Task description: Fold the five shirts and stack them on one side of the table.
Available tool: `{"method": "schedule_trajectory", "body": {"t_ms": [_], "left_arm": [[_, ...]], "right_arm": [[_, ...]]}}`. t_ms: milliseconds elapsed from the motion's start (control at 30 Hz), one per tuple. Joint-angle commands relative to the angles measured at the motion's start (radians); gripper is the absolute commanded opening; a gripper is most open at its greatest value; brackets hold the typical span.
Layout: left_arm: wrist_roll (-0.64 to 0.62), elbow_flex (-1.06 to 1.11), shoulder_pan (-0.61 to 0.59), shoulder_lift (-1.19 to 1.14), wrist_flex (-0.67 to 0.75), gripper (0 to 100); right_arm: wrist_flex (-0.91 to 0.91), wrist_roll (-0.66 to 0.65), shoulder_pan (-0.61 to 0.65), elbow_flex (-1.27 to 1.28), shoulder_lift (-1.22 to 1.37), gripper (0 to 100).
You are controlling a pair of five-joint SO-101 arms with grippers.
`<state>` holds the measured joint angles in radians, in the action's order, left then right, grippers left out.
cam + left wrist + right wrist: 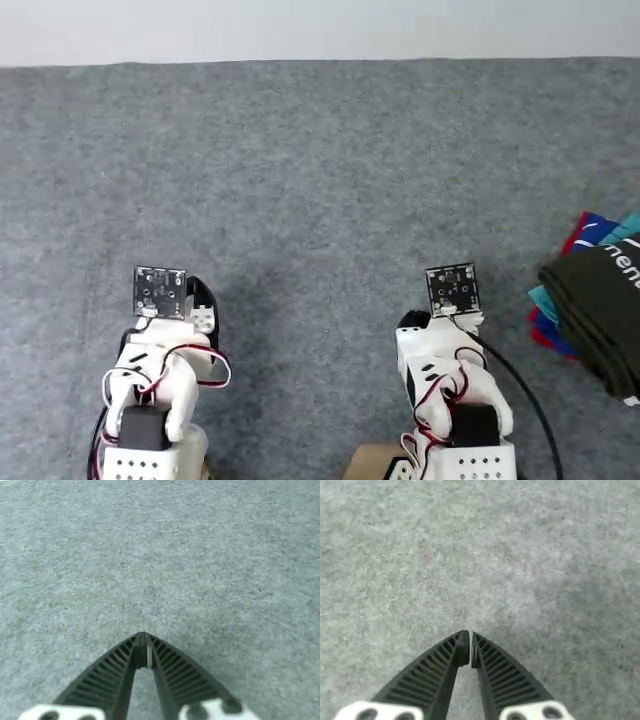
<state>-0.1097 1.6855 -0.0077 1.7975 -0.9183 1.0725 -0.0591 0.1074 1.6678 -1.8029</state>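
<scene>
A stack of folded shirts (592, 305) lies at the table's right edge, a dark one on top with teal, blue and red layers showing beneath. Both arms sit drawn back at the near edge. My left gripper (145, 641) is shut with nothing in it, its tips together over bare grey felt. My right gripper (470, 639) is shut too, its tips meeting over the felt, and holds nothing. In the high view the left arm (160, 345) sits at the near left and the right arm (452, 350) at the near right, left of the stack.
Grey felt (320, 180) covers the whole table up to a white wall at the back. A brown cardboard piece (375, 462) shows at the near edge beside the right arm's base.
</scene>
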Motion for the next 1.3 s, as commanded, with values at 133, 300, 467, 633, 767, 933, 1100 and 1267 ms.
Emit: {"method": "schedule_trajectory", "body": {"t_ms": [133,300,467,633,767,933,1100,1267], "left_arm": [[-0.002,-0.002,-0.002,0.005,-0.098,0],[-0.002,-0.002,-0.003,0.005,-0.176,0],[-0.002,-0.002,-0.003,0.005,-0.206,0],[0.0,-0.002,-0.003,0.005,-0.307,0],[0.0,-0.002,-0.005,0.008,-0.324,0],[0.0,-0.002,-0.005,0.008,-0.324,0],[-0.005,-0.002,-0.005,0.008,-0.324,0],[-0.003,-0.002,-0.005,0.008,-0.324,0]], "right_arm": [[0.124,0.002,-0.031,0.015,-0.004,0.9],[0.199,0.008,-0.163,0.015,-0.01,0.9],[0.209,0.008,-0.26,0.015,-0.008,0.9],[0.209,0.006,-0.297,0.015,-0.007,0.9],[0.209,0.005,-0.298,0.015,-0.007,0.9],[0.209,0.005,-0.298,0.015,-0.007,0.9],[0.209,0.005,-0.298,0.015,-0.007,0.9],[0.209,0.005,-0.298,0.015,-0.007,0.9]]}}
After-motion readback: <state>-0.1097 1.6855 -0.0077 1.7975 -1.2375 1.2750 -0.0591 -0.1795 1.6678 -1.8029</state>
